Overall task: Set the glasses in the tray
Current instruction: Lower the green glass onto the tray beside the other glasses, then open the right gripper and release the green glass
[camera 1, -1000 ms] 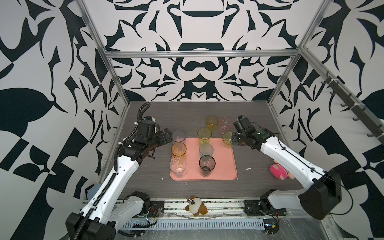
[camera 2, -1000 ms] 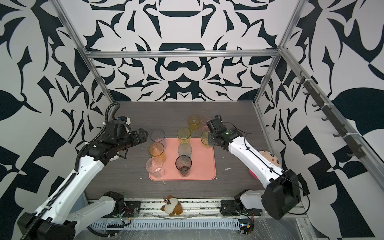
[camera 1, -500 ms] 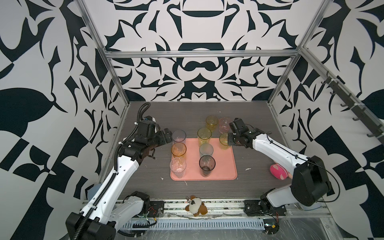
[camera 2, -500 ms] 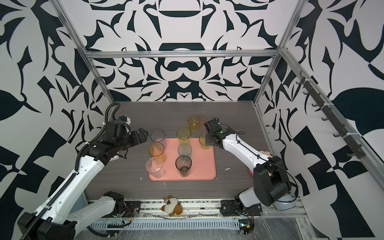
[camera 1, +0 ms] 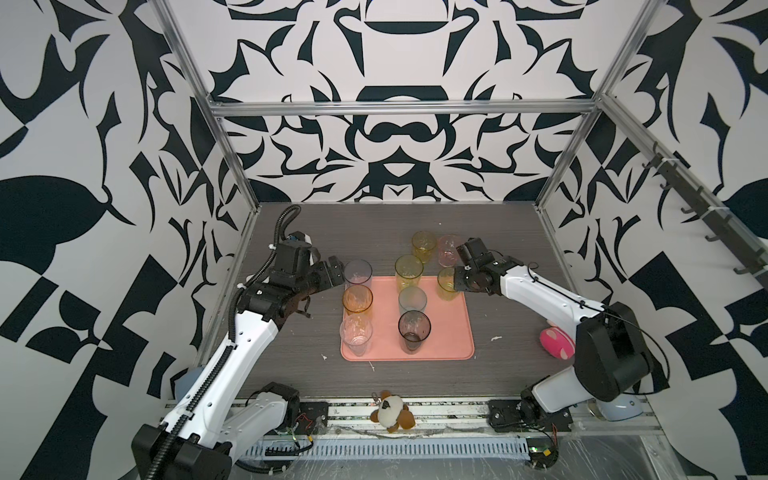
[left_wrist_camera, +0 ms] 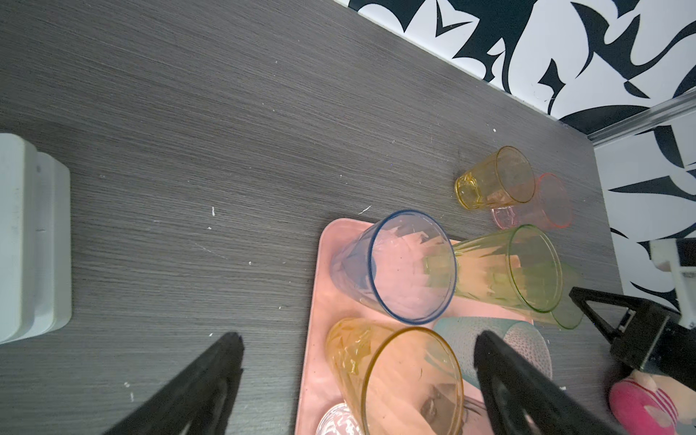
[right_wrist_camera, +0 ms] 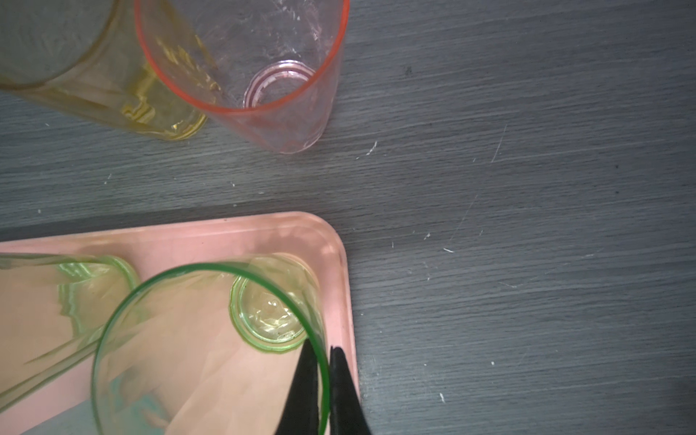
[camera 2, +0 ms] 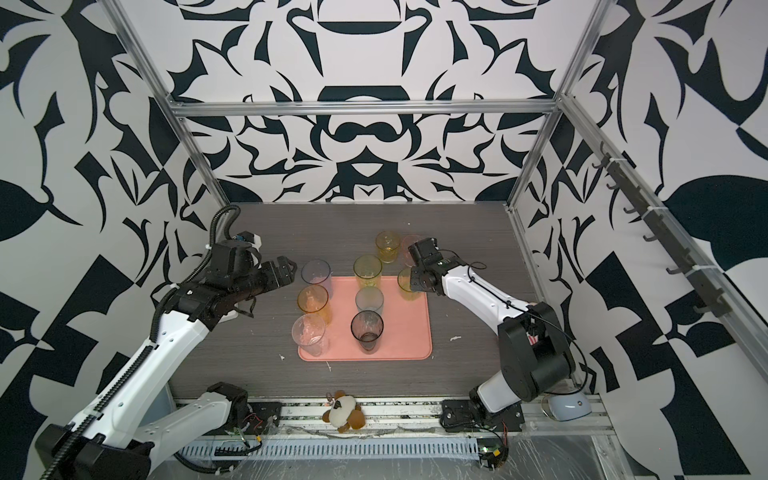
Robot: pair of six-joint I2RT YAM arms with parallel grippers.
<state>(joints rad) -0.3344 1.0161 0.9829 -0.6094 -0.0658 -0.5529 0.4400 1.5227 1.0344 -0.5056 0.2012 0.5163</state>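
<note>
At the left of a top view, your left gripper [camera 1: 334, 270] has not moved in the last second. Its jaws stand spread wide, just beside the blue glass [camera 1: 357, 272], and they hold nothing. The tray [camera 1: 451, 336] lies in the middle of the frame, and seven of the glasses [camera 1: 413, 330] stand in it.

The change is further to the right. Your right gripper [right_wrist_camera: 325, 391] has shifted a little to the left together with the green glass [camera 1: 446, 283]. This glass now stands upright in the upper right corner of the tray. The fingers are pressed together on the wall of its rim, so I judge that you can release it here.

After that, the yellow glass [camera 1: 424, 245] and the pink glass [camera 1: 449, 250] still wait outside, just above the tray, on the table [camera 1: 291, 232]. The table is dark grey wood grain with small white specks. The walls [camera 1: 395, 158] carry a black and white pattern.
</note>
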